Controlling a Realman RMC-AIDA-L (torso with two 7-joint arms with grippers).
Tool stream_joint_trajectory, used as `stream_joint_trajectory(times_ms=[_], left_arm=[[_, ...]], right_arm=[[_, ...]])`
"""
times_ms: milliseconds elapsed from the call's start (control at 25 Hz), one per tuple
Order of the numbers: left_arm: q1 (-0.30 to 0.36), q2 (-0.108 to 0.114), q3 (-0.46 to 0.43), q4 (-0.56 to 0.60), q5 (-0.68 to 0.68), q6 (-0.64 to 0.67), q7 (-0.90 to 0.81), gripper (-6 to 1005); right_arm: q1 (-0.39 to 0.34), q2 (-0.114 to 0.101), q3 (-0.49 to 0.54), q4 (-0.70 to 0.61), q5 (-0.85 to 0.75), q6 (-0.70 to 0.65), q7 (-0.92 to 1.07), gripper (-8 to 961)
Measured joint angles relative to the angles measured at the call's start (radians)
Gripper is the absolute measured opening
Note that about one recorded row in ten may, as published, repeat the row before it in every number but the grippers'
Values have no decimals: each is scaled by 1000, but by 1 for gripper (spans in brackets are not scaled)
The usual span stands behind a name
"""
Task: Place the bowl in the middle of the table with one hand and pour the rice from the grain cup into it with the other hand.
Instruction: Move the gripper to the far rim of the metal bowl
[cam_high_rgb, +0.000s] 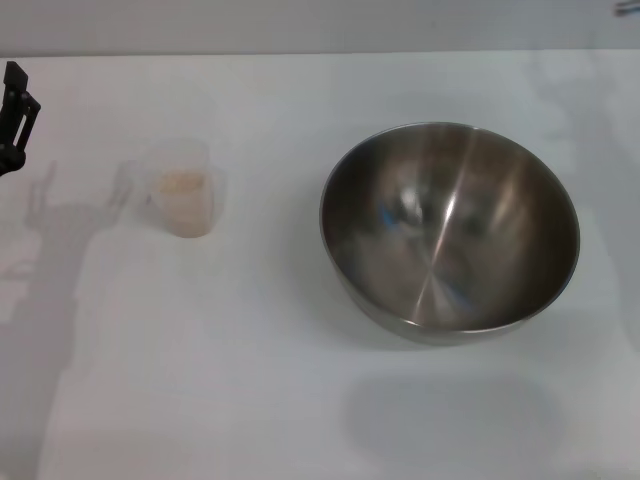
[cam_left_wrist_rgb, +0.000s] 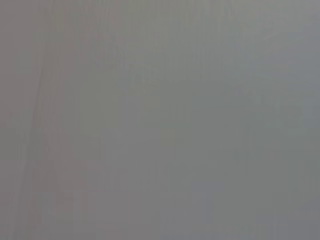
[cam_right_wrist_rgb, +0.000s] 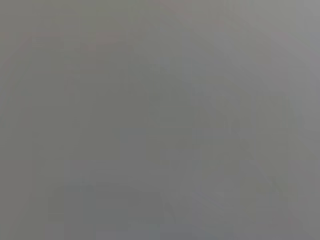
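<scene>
No text, label, brand, number or sign can be read on anything here.

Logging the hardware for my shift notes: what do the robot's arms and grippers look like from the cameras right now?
Very little shows. In the head view a black, angular bit of the left gripper pokes in at the table's left edge, with boxy, bracket-like shapes. No cables or markings are readable. The right gripper is nearly out of view, with just a blurred tip at the head view's top right corner; both wrist views show nothing.

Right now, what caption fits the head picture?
Empty steel bowl right of rice-filled grain cup on white table.
</scene>
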Motion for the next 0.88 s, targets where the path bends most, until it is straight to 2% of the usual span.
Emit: stream_joint_trajectory(times_ms=[120, 160, 200, 240, 280, 320, 360, 400, 480, 520, 560, 600, 720, 760, 800, 880], left_arm=[[0, 1, -3, 1, 0, 0, 0, 869], [0, 2, -5, 3, 0, 0, -2, 869], [0, 2, -5, 3, 0, 0, -2, 869], [0, 2, -6, 4, 0, 0, -2, 869], [0, 2, -7, 4, 0, 1, -2, 868], [0, 2, -7, 4, 0, 1, -2, 868], [0, 2, -7, 4, 0, 1, -2, 868], [0, 2, -7, 4, 0, 1, -2, 868], [0, 2, -7, 4, -1, 1, -2, 868], [-1, 2, -7, 5, -2, 1, -2, 868], [-3, 2, -7, 4, -4, 1, -3, 868], [-3, 2, -8, 4, -5, 1, -3, 868], [-2, 4, -14, 2, -5, 1, -4, 868], [1, 5, -20, 1, -6, 4, -4, 868], [1, 5, -20, 1, -6, 4, -4, 868], [4, 5, -21, 1, -7, 11, -4, 868]], right_arm=[[-20, 1, 6, -172, 0, 282, 43, 722], [-22, -3, 14, -270, 0, 484, 79, 721], [-22, -3, 14, -270, 0, 484, 79, 720], [-17, -5, 28, -362, 0, 682, 97, 719], [-17, -5, 28, -362, 0, 682, 97, 718], [-15, -6, 36, -401, 0, 778, 99, 717], [-13, -7, 61, -504, 0, 989, 99, 716], [-13, -7, 61, -504, 0, 989, 99, 715], [-13, -7, 91, -620, 0, 1195, 98, 713], [-12, -8, 112, -679, 0, 1312, 97, 712], [-1, -8, 166, -789, 0, 1540, 96, 711], [-1, -8, 166, -789, 0, 1540, 96, 710], [52, -8, 266, -900, 1, 1860, 98, 707], [93, -8, 341, -936, 8, 2035, 99, 706], [93, -8, 341, -936, 8, 2035, 99, 705], [149, -13, 436, -947, 21, 2228, 99, 703]])
